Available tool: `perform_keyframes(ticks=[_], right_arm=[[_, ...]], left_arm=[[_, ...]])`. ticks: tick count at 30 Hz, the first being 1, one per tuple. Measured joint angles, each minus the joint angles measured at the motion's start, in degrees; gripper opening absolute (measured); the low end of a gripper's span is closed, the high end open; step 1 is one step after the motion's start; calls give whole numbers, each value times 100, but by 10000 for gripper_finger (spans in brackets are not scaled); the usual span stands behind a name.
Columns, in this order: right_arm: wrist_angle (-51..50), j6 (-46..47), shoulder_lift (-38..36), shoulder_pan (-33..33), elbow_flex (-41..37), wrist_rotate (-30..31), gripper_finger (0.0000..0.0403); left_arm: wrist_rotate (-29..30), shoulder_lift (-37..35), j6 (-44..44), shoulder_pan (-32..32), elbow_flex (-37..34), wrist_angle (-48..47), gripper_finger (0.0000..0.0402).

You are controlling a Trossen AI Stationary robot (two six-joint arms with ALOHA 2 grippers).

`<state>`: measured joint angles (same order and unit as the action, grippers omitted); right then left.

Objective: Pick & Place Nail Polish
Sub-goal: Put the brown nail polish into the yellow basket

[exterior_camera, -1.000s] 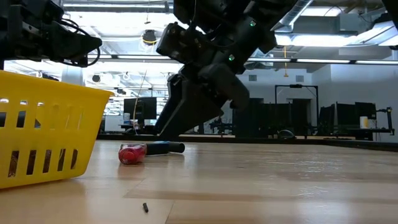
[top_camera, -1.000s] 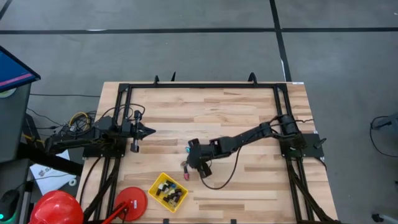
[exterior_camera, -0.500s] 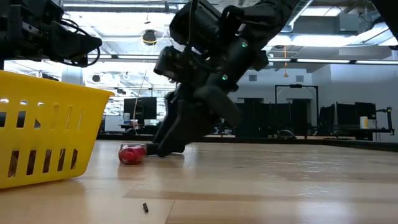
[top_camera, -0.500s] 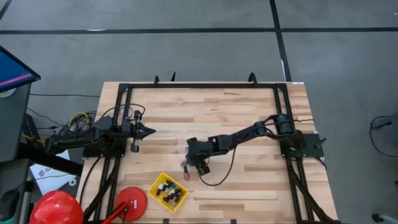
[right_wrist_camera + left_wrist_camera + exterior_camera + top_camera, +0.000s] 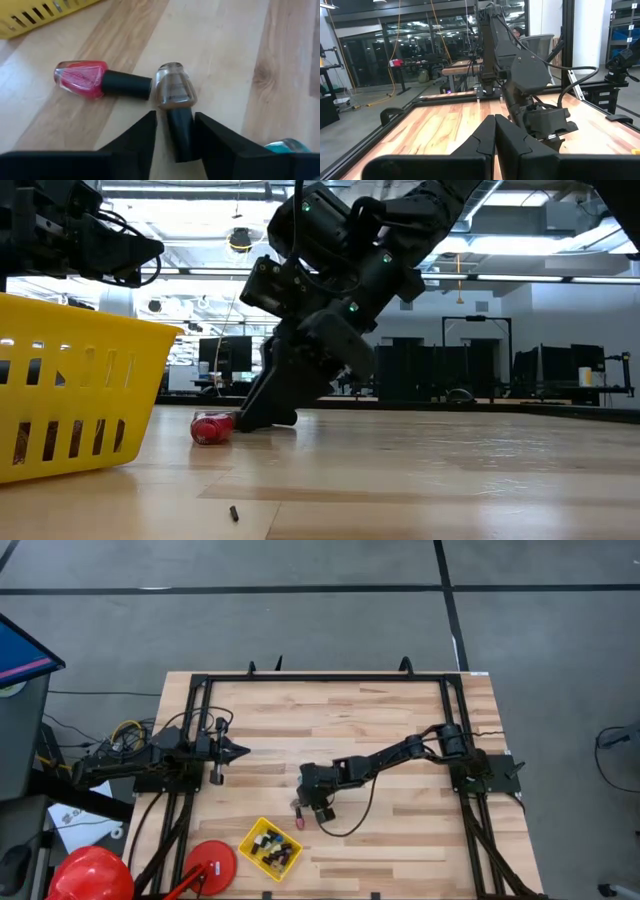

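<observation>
Closing on: the brown nail polish bottle [image 5: 173,91], lying flat on the table [image 5: 400,730]; its dark cap sits between the right gripper [image 5: 174,131] fingers, at lower centre of the right wrist frame.
How to finish the grasp: keep the fingers square to the cap and low to the wood, so you pinch the cap along its length rather than at its tip; I judge a smooth round cap could squirt out forward if only its end is caught.
Watch for: the red nail polish bottle [image 5: 81,79], left of centre in that frame, whose dark cap end touches or nearly touches the brown bottle's side. Lift straight up so you do not roll it away.
Also near: a teal bottle [image 5: 286,146] at the lower right edge of the same frame, only partly seen.
Right gripper state: jaws partly apart, flanking the cap with thin gaps showing; no firm grip can be seen yet.
Right gripper place: lower centre of the high frame, tips down at the table.
Drop target: the yellow basket [image 5: 270,847], lower left of the high frame, already holding several bottles.
Left gripper [image 5: 235,751]: waiting at the left of the high frame, fingers together, empty.
</observation>
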<state>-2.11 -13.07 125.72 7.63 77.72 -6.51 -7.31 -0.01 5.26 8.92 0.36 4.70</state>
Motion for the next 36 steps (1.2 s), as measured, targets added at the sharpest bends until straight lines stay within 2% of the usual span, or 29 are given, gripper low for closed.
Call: perform_keyframes(ticks=[5, 9, 21, 25, 28, 36], right_arm=[[-35, 95, 3, -32, -6, -10, 75], [-44, 112, 6, -32, -10, -10, 57], [131, 215, -43, -78, -34, 41, 60], [126, 211, -95, -159, -13, 229, 60], [101, 142, -95, -176, 126, 503, 59], [39, -103, -101, -21, 719, 548, 59]], left_arm=[[0, 0, 0, -1, 0, 6, 1], [0, 0, 1, 0, 0, 8, 1], [0, 0, 0, 1, 0, 10, 1], [0, 0, 0, 0, 0, 10, 1], [0, 0, 0, 0, 0, 10, 1], [0, 0, 0, 1, 0, 12, 1]])
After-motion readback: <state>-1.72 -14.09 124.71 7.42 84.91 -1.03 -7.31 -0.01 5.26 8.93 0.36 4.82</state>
